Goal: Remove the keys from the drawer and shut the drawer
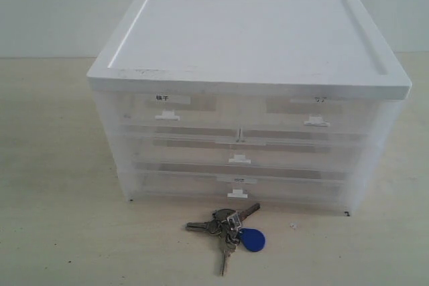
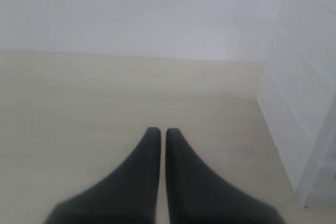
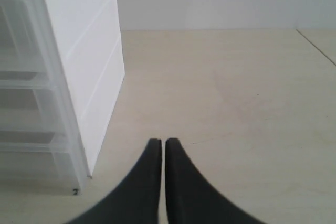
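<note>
Translucent plastic forms the small drawer cabinet (image 1: 248, 38) with its white lid, which is seen standing on the pale wooden tabletop (image 1: 53, 165) in the exterior view. The bunch of silver metal keys with a blue teardrop fob (image 1: 228, 227) is found lying on the tabletop just in front of the cabinet's bottom edge, outside every compartment. The half-width clear plastic drawer with the white tab handle and faintly printed label (image 1: 315, 113), at the top right, appears to be pushed in flush with its neighbours, so both parts of the task are judged done. What is left is best handled by keeping both arms clear, so that neither keys nor cabinet is nudged. No arm is seen in this view. In the left wrist view, the left claw (image 2: 163, 131) is shown with its dark fingers drawn together on nothing, held well above bare tabletop, with the cabinet's white side near but apart. In the right wrist view, the right claw (image 3: 163, 142) is likewise pressed together and empty, poised above the tabletop beside the cabinet's other side, without touching it.
</note>
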Robot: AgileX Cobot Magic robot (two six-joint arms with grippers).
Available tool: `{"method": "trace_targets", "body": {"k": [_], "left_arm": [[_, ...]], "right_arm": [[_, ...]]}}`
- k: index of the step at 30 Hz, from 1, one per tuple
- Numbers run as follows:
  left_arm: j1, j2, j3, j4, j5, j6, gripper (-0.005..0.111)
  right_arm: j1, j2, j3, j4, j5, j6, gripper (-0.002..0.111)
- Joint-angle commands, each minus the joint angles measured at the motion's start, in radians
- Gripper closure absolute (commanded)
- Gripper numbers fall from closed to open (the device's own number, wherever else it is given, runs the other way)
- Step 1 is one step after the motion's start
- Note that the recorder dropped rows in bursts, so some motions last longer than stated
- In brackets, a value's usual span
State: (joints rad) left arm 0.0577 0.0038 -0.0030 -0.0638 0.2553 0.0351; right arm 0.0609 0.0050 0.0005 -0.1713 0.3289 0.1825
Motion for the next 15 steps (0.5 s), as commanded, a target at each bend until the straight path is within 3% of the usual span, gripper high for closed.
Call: {"method": "trace_targets", "body": {"k": [1, 8, 15], "left_arm": [[0.003, -0.004, 0.003, 0.002, 0.002, 0.005, 0.102], [0.003, -0.004, 0.003, 0.002, 0.002, 0.005, 0.102], [0.003, -0.004, 0.003, 0.002, 0.002, 0.005, 0.102]], "right_arm": [[-0.002, -0.005, 0.0, 0.011, -0.003, -0.042, 0.108], [-0.002, -0.005, 0.0, 0.077, -0.005, -0.175, 0.108], [-0.002, -0.005, 0.0, 0.085, -0.005, -0.183, 0.108]]}}
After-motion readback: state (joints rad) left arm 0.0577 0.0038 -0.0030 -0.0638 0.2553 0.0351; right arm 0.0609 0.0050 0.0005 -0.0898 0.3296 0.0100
